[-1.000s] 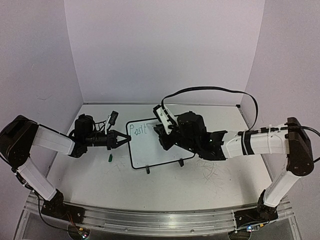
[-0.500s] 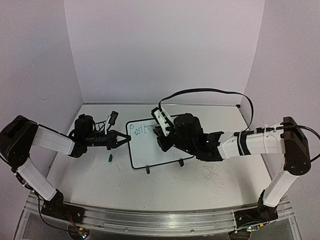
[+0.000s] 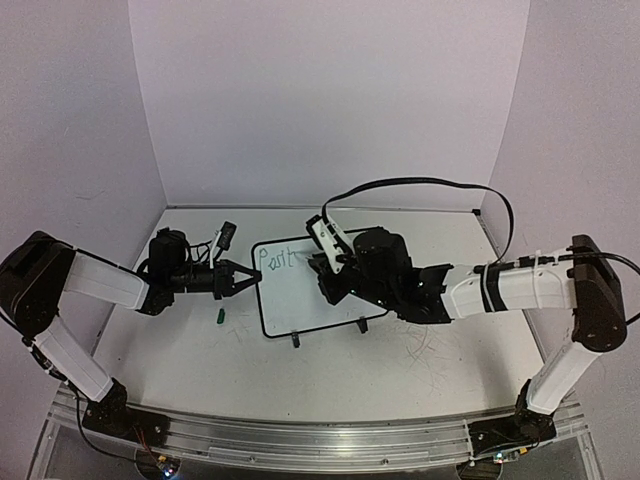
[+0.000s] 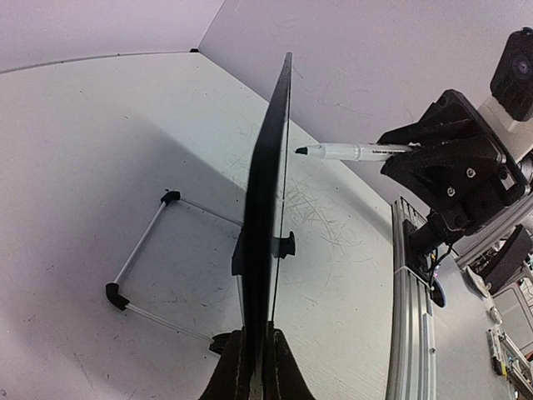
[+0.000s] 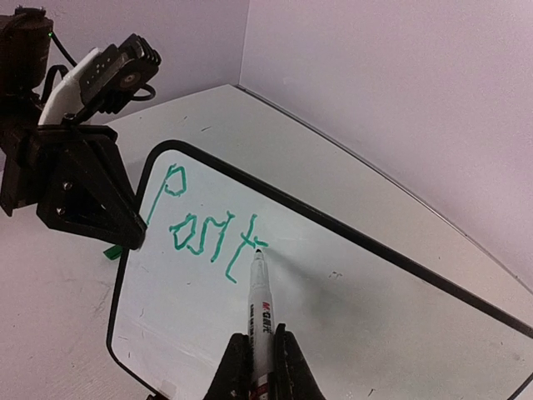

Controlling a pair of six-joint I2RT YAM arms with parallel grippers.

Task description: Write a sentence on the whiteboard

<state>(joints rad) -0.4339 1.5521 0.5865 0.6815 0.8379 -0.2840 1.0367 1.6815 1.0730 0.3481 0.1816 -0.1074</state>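
While the sentence (image 5: 208,233) reads only roughly "Posit" in thin green letters, we log it at the upper left of the whiteboard (image 3: 300,300), which sits mid-frame in the top view. The board stands tilted on two small black feet (image 3: 295,338), with its wire stand (image 4: 141,250) behind it, lower left in the left wrist view. We see the marker (image 5: 261,308) bottom centre in the right wrist view, its tip at the board right by the last letter. The right gripper (image 5: 261,358) is clamped on the marker barrel, fingers tight on both sides. The left gripper (image 3: 245,280) is closed on the board's left rim. In the left wrist view its fingers (image 4: 237,371) pinch the edge-on board at bottom centre. We note a small green bit (image 3: 220,317), likely a cap, on the table (image 3: 350,380) just left of the board.
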